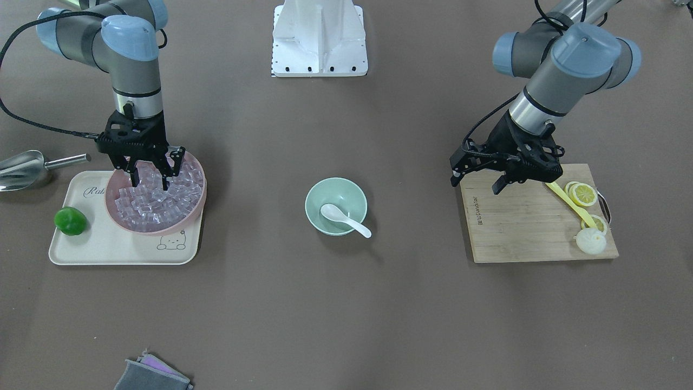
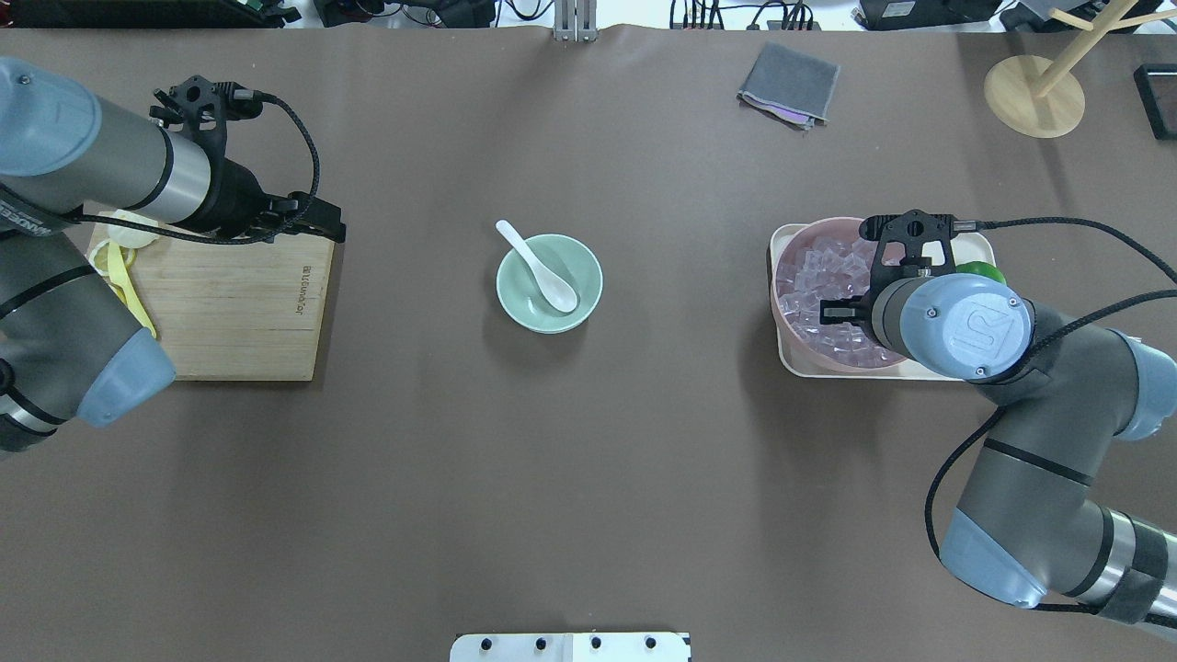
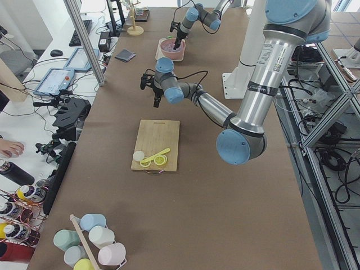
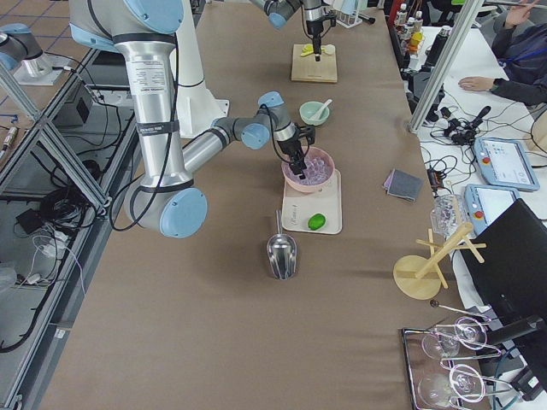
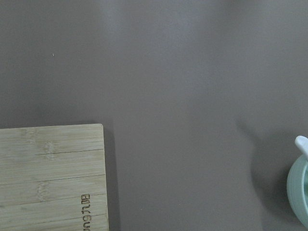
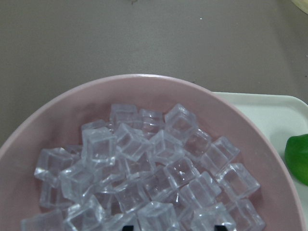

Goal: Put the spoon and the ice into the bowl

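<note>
The white spoon (image 1: 344,217) lies in the mint-green bowl (image 1: 338,190) at the table's middle, its handle over the rim; both also show in the overhead view, spoon (image 2: 541,265) and bowl (image 2: 579,267). Many clear ice cubes (image 1: 162,206) fill the pink bowl (image 1: 201,190). My right gripper (image 1: 150,181) is open, its fingertips just above the cubes (image 6: 144,168), with nothing gripped. My left gripper (image 1: 476,181) is open and empty, above the edge of the cutting board (image 1: 530,227). The left wrist view shows only the board's corner (image 5: 48,178) and the bowl's edge (image 5: 299,192).
The pink bowl stands on a cream tray (image 1: 108,246) beside a green lime (image 1: 70,220). A steel scoop (image 1: 21,169) lies by the tray. The cutting board carries lemon slices (image 1: 582,194), a long yellow knife (image 1: 568,201) and a white piece (image 1: 590,241). A grey cloth (image 1: 151,375) lies at the near edge.
</note>
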You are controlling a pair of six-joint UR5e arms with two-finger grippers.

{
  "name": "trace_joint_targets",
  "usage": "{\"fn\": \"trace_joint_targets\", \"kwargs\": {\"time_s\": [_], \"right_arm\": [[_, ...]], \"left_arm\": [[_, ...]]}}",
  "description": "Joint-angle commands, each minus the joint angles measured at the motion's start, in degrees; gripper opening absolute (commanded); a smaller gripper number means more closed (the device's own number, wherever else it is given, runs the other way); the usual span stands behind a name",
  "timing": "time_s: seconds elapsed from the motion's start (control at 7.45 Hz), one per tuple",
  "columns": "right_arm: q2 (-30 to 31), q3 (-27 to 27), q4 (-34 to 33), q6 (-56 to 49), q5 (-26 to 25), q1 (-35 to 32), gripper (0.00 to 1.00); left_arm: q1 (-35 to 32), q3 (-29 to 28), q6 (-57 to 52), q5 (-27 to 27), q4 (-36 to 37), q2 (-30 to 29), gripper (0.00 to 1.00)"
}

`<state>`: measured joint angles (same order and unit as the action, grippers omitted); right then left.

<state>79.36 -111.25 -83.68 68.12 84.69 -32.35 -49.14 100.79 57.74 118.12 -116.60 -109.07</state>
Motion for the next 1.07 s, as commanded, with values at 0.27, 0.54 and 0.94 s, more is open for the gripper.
{"fn": "trace_joint_targets", "kwargs": {"time_s": [0.27,0.54,0.94], "right_arm": [[0.70,0.24,-1.13,-2.02,0.12,0.09,0.64],[0.53,0.51,-1.13,-2.03,0.12,0.44,0.64],[-0.61,0.07,-4.89,-2.03,0.12,0.79,0.64]], "left_arm": [[0.01,-0.86,0.00,-0.08,-0.21,-0.36,0.98],[0.01,-0.86,0.00,-0.08,-0.21,-0.45,0.98],[0.01,-0.95,0.09,-0.08,-0.21,-0.62,0.98]]}}
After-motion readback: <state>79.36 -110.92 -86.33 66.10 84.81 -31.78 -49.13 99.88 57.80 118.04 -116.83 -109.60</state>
